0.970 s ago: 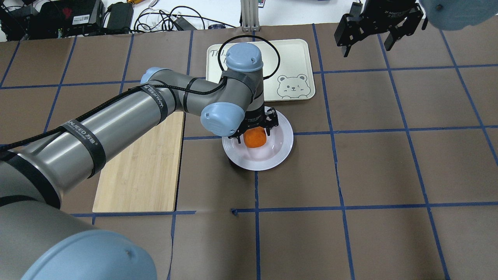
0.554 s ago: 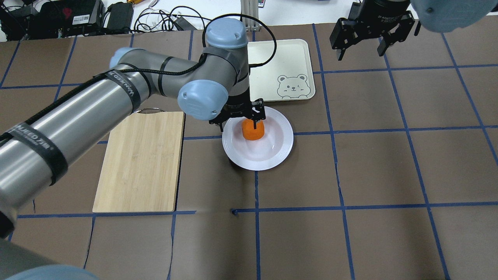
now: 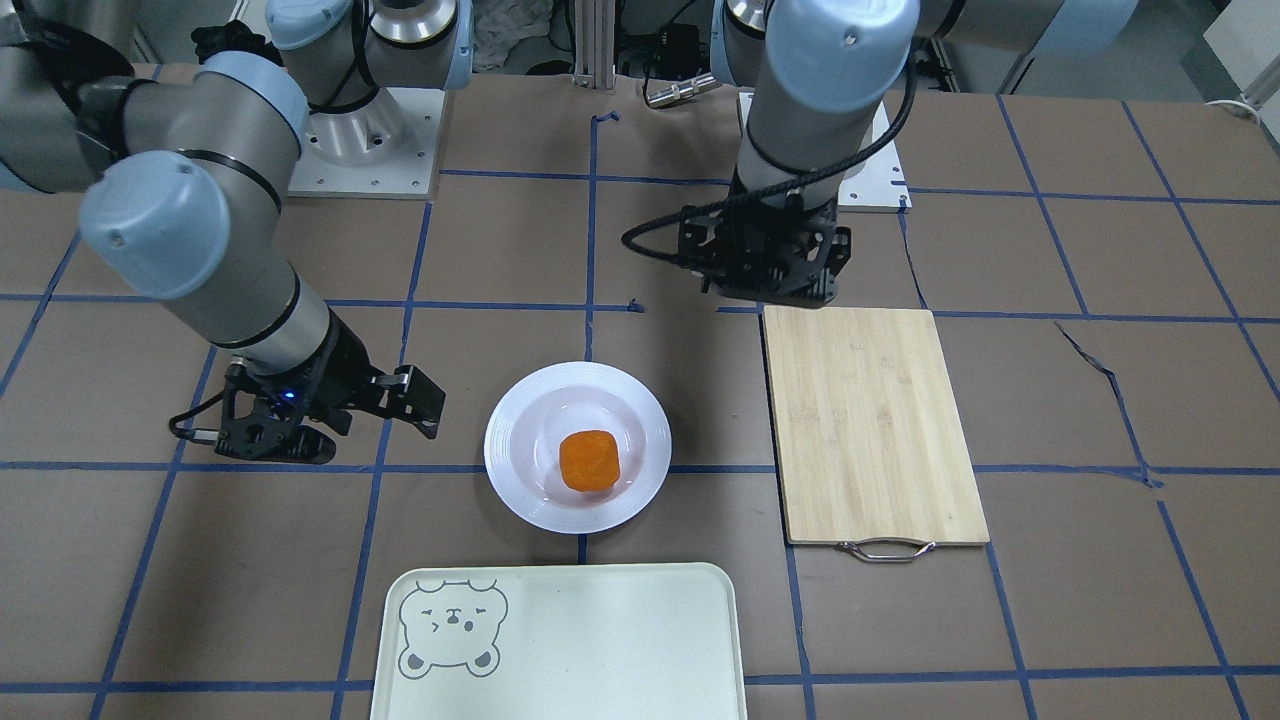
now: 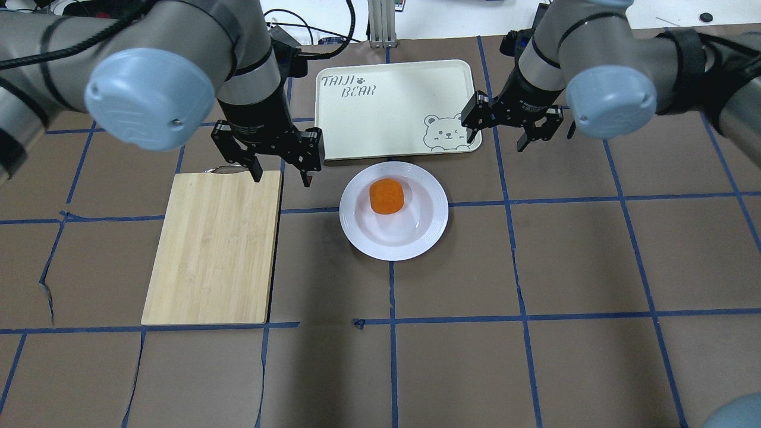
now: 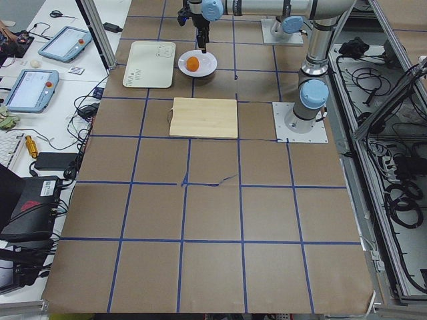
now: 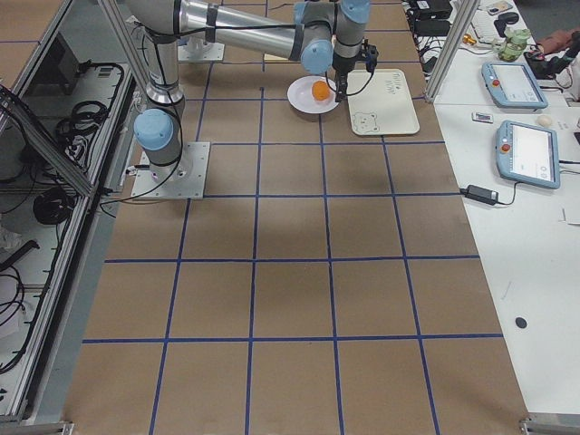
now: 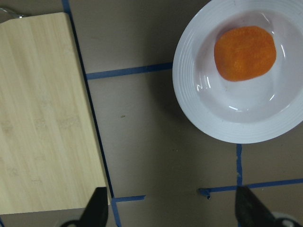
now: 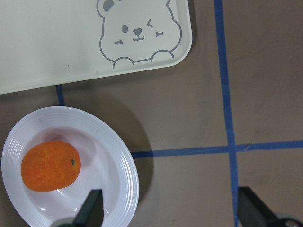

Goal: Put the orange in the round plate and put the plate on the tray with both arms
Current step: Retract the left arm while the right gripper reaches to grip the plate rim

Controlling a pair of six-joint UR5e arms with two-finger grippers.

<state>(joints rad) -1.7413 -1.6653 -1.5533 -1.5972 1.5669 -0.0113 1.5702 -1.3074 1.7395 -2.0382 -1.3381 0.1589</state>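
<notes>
As the orange (image 4: 386, 196) lies plated, left gripper (image 4: 282, 177) hangs beside — apart.

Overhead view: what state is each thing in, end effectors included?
tray: flat on the table
plate: on the table, short of the tray
orange: in the plate, ungripped
board: flat on the table
left end effector: open, holding nothing
right end effector: open, holding nothing

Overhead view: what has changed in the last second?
The left pincer rose away from the orange and withdrew leftward toward the board, open. The right pincer came in and down beside the tray's bear corner, open. Plate, tray and board stayed put.
</notes>
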